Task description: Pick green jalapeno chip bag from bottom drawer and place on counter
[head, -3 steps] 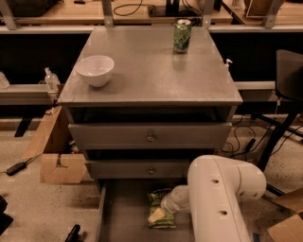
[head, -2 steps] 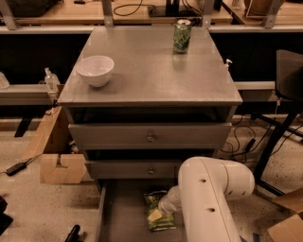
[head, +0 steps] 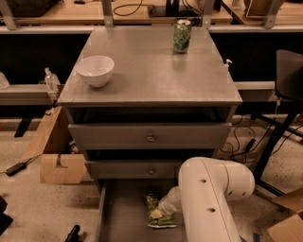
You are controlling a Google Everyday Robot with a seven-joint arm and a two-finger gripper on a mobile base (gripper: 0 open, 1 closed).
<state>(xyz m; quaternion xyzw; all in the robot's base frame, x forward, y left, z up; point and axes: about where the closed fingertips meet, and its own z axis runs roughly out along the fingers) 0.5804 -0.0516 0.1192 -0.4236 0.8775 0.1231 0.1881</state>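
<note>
End effector (head: 158, 214) low in bottom drawer (head: 124, 211), at the chip bag (head: 152, 202); it's closing; can't tell how far open it still is.

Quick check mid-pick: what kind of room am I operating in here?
Probably a lab or workshop, not a kitchen: wooden bench with cables behind, cardboard box on the speckled floor, grey metal drawer cabinet. The gripper is down in the bottom drawer at the green jalapeno chip bag.

Nothing is showing legibly on the green jalapeno chip bag (head: 162, 222) or drink can (head: 182, 36), the gripper (head: 159, 215) hanging at that bag inside the bottom drawer (head: 124, 213).
</note>
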